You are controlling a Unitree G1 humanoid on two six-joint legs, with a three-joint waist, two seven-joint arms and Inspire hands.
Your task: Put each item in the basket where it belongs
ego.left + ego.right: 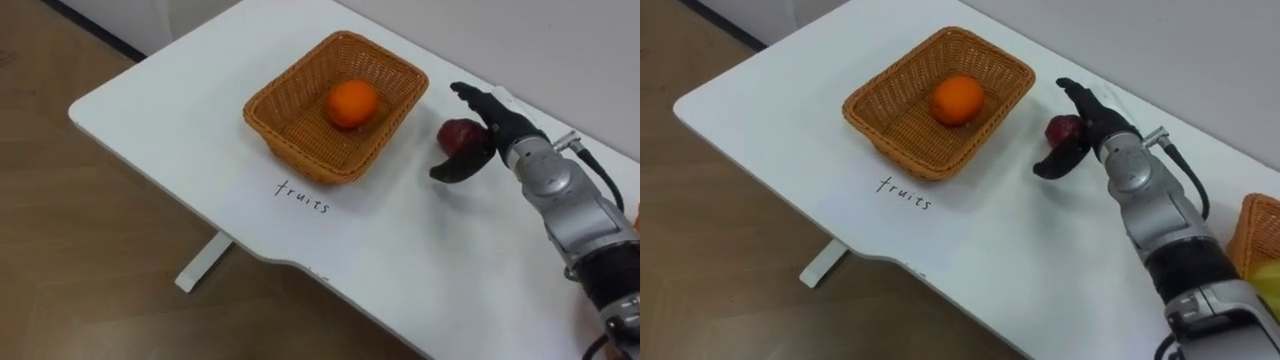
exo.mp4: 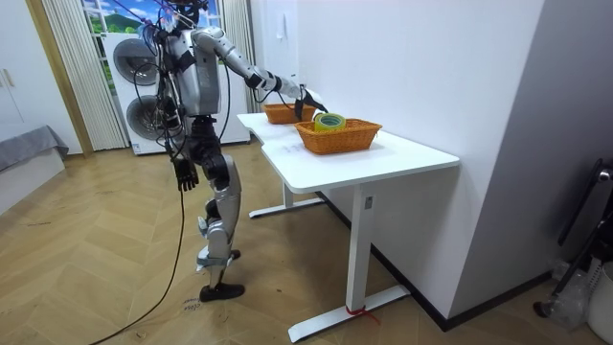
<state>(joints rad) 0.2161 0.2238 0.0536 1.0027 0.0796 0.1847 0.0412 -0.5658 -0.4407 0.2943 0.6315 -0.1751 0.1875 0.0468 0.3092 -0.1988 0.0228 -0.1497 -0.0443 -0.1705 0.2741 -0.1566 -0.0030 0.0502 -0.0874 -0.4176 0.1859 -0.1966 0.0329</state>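
The right hand [image 1: 503, 128] reaches out over the worktop [image 1: 160, 110], just beside the fruit basket [image 1: 300, 150]. Its fingers [image 1: 476, 98] lie fairly straight over the far side of a dark red fruit [image 1: 458, 134], and its thumb curls in on the near side. So the hand is cupped loosely around the fruit and I do not think it is squeezing yet. The red fruit sits on the worktop, outside the fruit basket, close to the corner of the basket on the robot's right. From the hand, the fruit basket lies to the robot's left, and that is the way the fruit must go: up, over the rim, and down. An orange [image 1: 352, 103] already rests in the middle of the fruit basket, so there is room on either side of it. The left hand [image 2: 185, 174] hangs by the robot's side, well away from the fruit basket, so the right hand is the one for this job.
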